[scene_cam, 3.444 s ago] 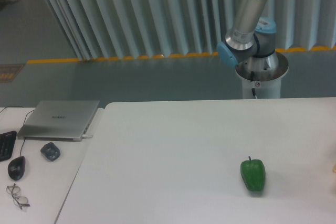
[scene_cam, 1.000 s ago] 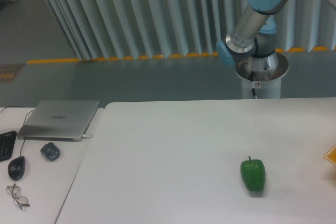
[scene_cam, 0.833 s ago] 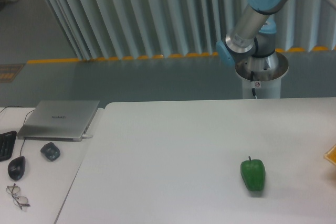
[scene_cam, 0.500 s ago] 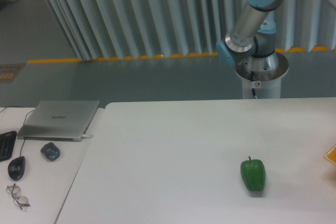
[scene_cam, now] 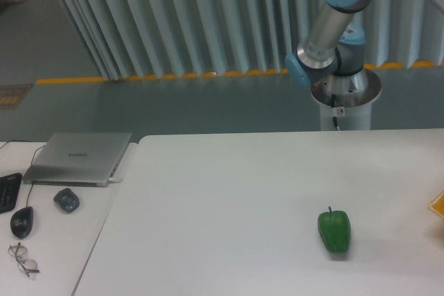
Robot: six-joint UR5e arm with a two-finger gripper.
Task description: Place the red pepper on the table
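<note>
A large white table (scene_cam: 229, 192) holds a green bell pepper (scene_cam: 334, 231) near its right front. The robot arm (scene_cam: 333, 25) rises behind the table and leaves the view at upper right, so its claw and the red pepper are out of view

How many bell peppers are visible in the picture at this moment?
1. A green bell pepper lies on the table, toward the near right. No red pepper shows; one may be out of view past the right edge, where the arm reaches.
</note>
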